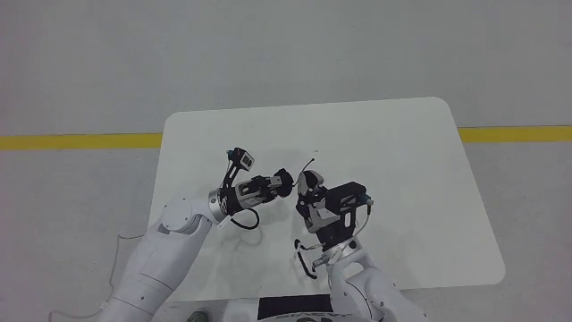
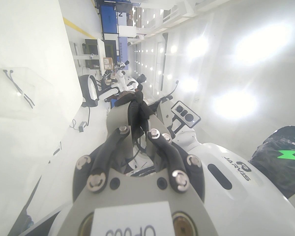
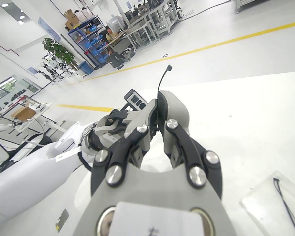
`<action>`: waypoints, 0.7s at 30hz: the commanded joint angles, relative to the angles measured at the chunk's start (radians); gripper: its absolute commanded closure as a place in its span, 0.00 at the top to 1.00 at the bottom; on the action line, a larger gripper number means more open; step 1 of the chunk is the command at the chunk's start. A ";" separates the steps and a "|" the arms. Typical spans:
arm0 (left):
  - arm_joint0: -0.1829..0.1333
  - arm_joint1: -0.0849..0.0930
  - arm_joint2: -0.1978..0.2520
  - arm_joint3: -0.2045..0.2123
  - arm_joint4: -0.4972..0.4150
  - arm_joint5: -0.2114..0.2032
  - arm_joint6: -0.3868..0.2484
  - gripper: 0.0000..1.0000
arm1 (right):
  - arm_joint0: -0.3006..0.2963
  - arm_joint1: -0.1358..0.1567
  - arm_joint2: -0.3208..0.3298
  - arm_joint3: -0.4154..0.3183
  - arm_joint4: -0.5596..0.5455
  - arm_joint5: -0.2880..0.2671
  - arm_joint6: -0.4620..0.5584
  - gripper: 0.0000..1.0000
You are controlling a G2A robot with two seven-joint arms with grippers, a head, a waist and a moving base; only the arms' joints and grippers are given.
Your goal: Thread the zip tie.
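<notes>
Right wrist view: right gripper [image 3: 158, 104] pinched closed on thin black plastic zip tie [image 3: 160, 81]; its free head (unsupported) may sway and miss threading.

Glossy white shells cover the left arm [image 1: 174, 224] and right arm [image 1: 371, 295]; one shell bears dark lettering and a black oval inset. A black cuff [image 2: 282, 168] carries a green mark. A black-framed camera module [image 3: 136, 100] sits at each wrist. The left hand [image 2: 137, 109] and right hand [image 3: 159, 104] have pale grey palms, black linkage bars, silver screws [image 3: 212, 157] and black ribbed pads. Black cables [image 1: 243, 224] loop at the left wrist.
</notes>
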 commanded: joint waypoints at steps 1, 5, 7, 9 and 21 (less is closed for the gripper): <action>0.000 0.000 0.000 0.000 0.000 0.000 0.000 0.00 | 0.001 0.000 -0.001 0.000 0.002 -0.004 0.003 0.00; 0.000 0.000 0.000 0.000 0.000 0.000 0.000 0.00 | 0.001 0.000 -0.002 0.005 0.000 -0.008 0.010 0.00; 0.000 0.000 0.000 0.000 0.000 0.000 0.000 0.00 | 0.000 0.000 -0.002 0.007 -0.003 -0.008 0.014 0.00; 0.000 0.000 0.000 0.000 0.000 0.000 0.000 0.00 | -0.001 0.000 -0.002 0.008 -0.004 -0.009 0.018 0.00; 0.000 0.000 0.000 0.000 0.000 0.000 0.000 0.00 | -0.005 -0.003 0.003 0.002 0.040 -0.013 -0.004 0.00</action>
